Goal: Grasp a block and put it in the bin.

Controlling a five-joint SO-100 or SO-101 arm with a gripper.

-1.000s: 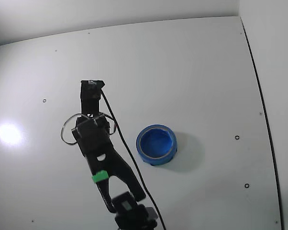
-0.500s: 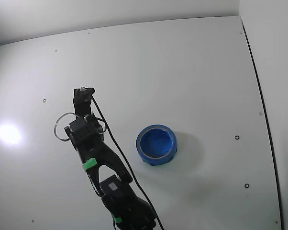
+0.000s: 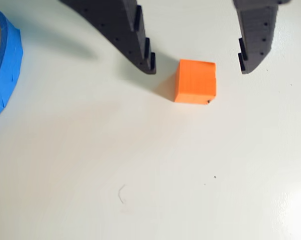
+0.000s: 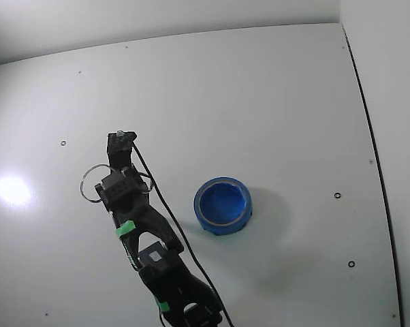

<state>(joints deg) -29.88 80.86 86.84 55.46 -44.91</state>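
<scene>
In my wrist view the block (image 3: 195,81) reads orange, a cube with no long axis, faces roughly square to the fingers, resting on the white table (image 3: 155,170). My gripper (image 3: 198,67) stands wide around it, untouched. The bin (image 3: 1,75) sits at the left edge.

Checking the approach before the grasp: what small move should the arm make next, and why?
Probably ease forward a little, then close. In the wrist view the gripper is open, its jaws either side of the block, which sits just beyond the tips on the table, untouched.
</scene>
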